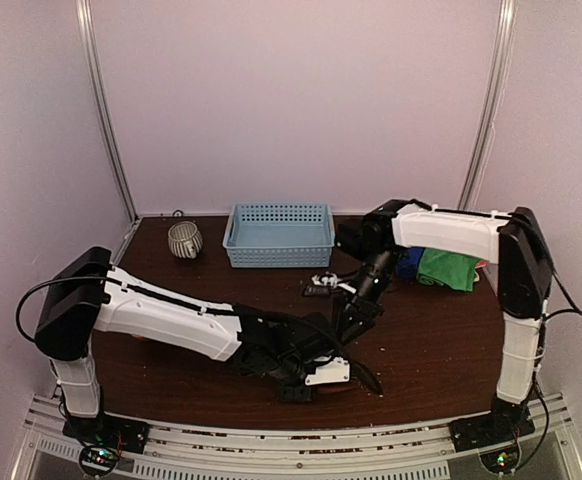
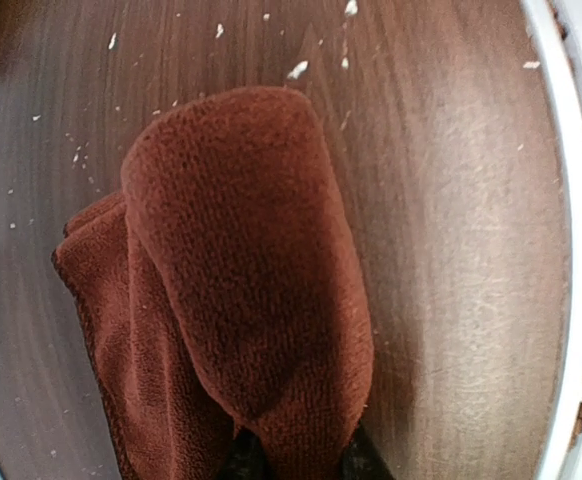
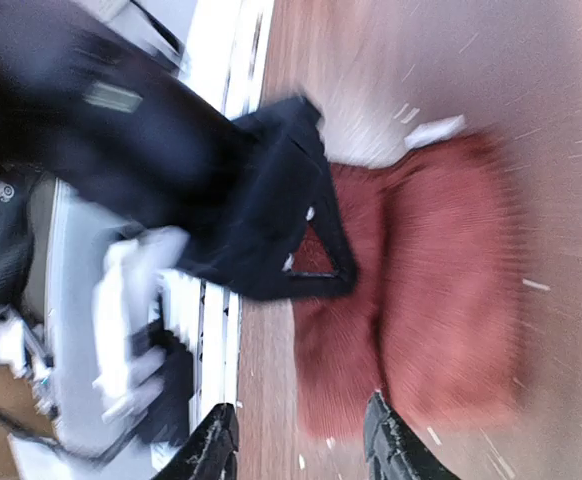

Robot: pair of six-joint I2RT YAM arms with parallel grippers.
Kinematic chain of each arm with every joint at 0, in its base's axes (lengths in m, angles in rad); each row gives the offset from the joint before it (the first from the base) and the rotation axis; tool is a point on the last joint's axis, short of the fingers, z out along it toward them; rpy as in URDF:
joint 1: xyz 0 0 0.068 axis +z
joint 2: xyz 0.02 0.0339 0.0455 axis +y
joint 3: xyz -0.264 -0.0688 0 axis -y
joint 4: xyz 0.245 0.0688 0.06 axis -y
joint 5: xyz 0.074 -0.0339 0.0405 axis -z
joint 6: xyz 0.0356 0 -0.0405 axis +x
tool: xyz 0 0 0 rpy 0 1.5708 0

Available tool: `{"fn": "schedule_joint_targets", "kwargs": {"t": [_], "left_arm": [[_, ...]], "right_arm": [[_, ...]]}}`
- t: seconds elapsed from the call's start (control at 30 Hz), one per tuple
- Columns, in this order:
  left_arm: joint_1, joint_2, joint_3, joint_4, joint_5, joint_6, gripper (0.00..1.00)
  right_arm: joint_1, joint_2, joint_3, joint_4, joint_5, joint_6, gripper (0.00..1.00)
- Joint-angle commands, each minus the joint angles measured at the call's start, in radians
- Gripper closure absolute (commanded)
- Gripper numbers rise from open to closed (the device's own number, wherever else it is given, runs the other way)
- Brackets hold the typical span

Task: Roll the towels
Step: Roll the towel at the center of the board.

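so the basket (image 1: pixel 278 236) sits at the back of the table (image 1: pixel 441 340), cup (image 1: pixel 184 240) just left of it, towel pile (image 1: pixel 446 268) off to its right, and the folded towel (image 2: pixel 251 290) well in front of it by the near edge.

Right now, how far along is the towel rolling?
Done: no finished roll is clearly visible. In hand: the left gripper pinches the rust-red towel, one fold turned over; the right gripper hovers open near it. Left: finishing this roll, then the green towel and blue towel beside the right arm.
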Motion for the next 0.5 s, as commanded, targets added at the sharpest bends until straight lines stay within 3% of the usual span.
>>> {"fn": "schedule_joint_targets", "kwargs": {"t": [0.0, 0.2, 0.3, 0.47], "left_arm": [[0.056, 0.014, 0.045, -0.058, 0.233, -0.033, 0.89], [0.169, 0.077, 0.103, -0.110, 0.531, -0.079, 0.89], [0.217, 0.125, 0.122, -0.133, 0.672, -0.096, 0.89], [0.315, 0.210, 0.131, -0.138, 0.860, -0.152, 0.87]], "right_arm": [[-0.094, -0.186, 0.022, 0.045, 0.005, 0.078, 0.54], [-0.172, -0.460, -0.113, 0.366, -0.019, 0.292, 0.53], [-0.172, -0.582, -0.158, 0.458, -0.007, 0.325, 0.52], [-0.143, -0.694, -0.208, 0.411, -0.100, 0.175, 0.51]]}}
